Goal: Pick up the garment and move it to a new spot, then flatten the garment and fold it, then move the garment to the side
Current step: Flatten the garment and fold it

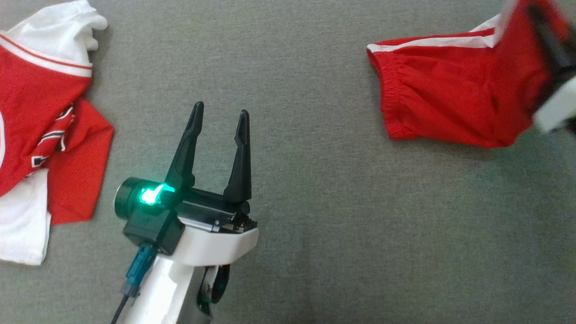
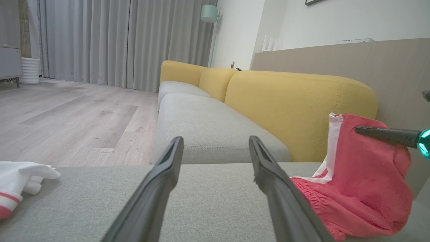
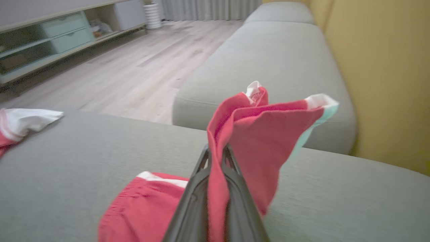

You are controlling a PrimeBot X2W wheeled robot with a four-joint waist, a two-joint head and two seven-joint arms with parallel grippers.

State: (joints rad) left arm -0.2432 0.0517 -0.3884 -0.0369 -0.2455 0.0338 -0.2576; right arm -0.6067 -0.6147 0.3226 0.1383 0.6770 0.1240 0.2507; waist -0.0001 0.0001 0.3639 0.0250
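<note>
Grey woven seat cushion [image 1: 288,67]: the work surface, flat and bare across its middle. Beyond its far edge ran more grey seats of the same sofa, with yellow backrests [image 2: 295,107] along the right side.

Room: pale wood-plank floor [image 2: 67,114] off the cushion's left side; long grey curtains [image 2: 117,40] at the far wall; a mint lamp shade [image 2: 209,13] beside them; a low shelf unit [image 3: 50,37] with mint drawers across the floor.

Item 1, red shorts [image 1: 450,90], white side stripe, gathered waistband. Located on the cushion's right part. The waistband end lay on the fabric; the other end stood raised off the cushion, pinched in my right gripper [image 3: 216,149].

Item 2, my right gripper: fingers drawn together on a fold of the red shorts, cloth showing on both sides of them. Blurred in the head view.

Item 3, my left gripper [image 1: 220,110]: fingers spread wide, nothing between them, over the cushion's middle near the front edge, well apart from the shorts.

Item 4, red and white jersey [image 1: 36,103]: crumpled at the cushion's left edge, untouched by either gripper.
</note>
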